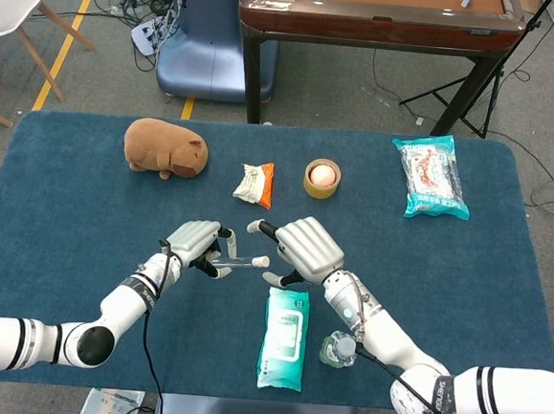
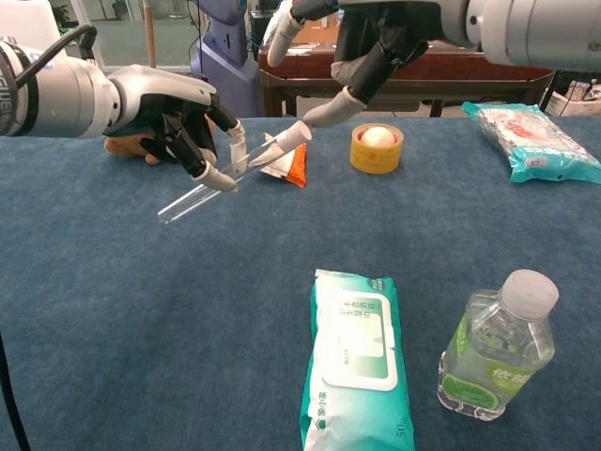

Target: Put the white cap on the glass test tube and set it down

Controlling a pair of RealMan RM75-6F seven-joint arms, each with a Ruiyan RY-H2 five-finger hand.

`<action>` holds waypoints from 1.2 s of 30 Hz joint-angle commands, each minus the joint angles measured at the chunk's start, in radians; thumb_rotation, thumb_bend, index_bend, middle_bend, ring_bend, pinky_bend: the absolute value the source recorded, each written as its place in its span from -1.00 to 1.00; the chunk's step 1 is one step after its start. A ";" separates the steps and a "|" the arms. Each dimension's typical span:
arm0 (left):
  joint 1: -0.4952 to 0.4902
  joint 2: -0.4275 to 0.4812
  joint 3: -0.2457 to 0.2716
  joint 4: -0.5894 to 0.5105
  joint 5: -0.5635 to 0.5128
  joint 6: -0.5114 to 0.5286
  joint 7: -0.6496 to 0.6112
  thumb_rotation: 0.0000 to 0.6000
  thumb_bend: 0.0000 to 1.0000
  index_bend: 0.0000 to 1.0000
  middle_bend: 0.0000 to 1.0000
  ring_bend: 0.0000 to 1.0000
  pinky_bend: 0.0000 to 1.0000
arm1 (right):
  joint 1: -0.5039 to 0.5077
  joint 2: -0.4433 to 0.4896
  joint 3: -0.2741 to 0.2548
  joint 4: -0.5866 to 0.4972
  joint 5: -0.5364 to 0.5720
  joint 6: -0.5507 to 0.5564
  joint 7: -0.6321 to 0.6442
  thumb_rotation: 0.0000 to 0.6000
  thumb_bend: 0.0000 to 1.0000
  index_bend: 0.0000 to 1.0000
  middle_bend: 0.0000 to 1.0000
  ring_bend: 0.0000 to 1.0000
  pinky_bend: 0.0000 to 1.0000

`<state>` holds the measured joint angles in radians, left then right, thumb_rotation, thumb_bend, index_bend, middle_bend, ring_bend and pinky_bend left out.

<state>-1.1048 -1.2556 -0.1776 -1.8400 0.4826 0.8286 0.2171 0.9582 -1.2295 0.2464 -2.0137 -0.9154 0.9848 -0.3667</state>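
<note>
- Capping looks finished: white cap (image 2: 293, 134) sits on the glass test tube (image 2: 211, 184), pinched by left hand (image 2: 178, 103).
- Right hand (image 2: 376, 42), at its 3 o'clock, fingers spread, holds nothing.
- Next: lower the tube gently, then release.

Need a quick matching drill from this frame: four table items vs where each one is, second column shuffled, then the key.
Things:
1. test tube
2. water bottle
3. plush toy
4. roll of tape

Places:
A. standing at the near edge, right of the wipes pack
B. far left part of the table
C. held above the cloth in the left hand
D. far side, an egg-like ball in its hole

Pairs: 1-C, 2-A, 3-B, 4-D
</note>
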 commanded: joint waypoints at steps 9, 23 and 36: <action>0.014 -0.085 0.103 0.085 0.082 0.199 0.225 1.00 -0.45 0.25 1.00 1.00 1.00 | -0.128 0.181 -0.007 -0.090 -0.128 0.084 0.088 1.00 -0.59 -0.51 1.00 1.00 1.00; 0.020 -0.308 0.105 0.318 0.012 0.265 0.423 1.00 -0.45 0.25 1.00 1.00 1.00 | -0.248 0.285 -0.043 -0.093 -0.220 0.122 0.170 1.00 -0.59 -0.52 1.00 1.00 1.00; 0.040 -0.455 0.075 0.532 -0.018 0.213 0.509 1.00 -0.45 0.24 1.00 1.00 1.00 | -0.295 0.302 -0.044 -0.070 -0.252 0.119 0.224 1.00 -0.59 -0.52 1.00 1.00 1.00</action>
<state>-1.0705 -1.6950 -0.0951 -1.3272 0.4703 1.0558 0.7172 0.6643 -0.9284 0.2025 -2.0839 -1.1669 1.1042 -0.1436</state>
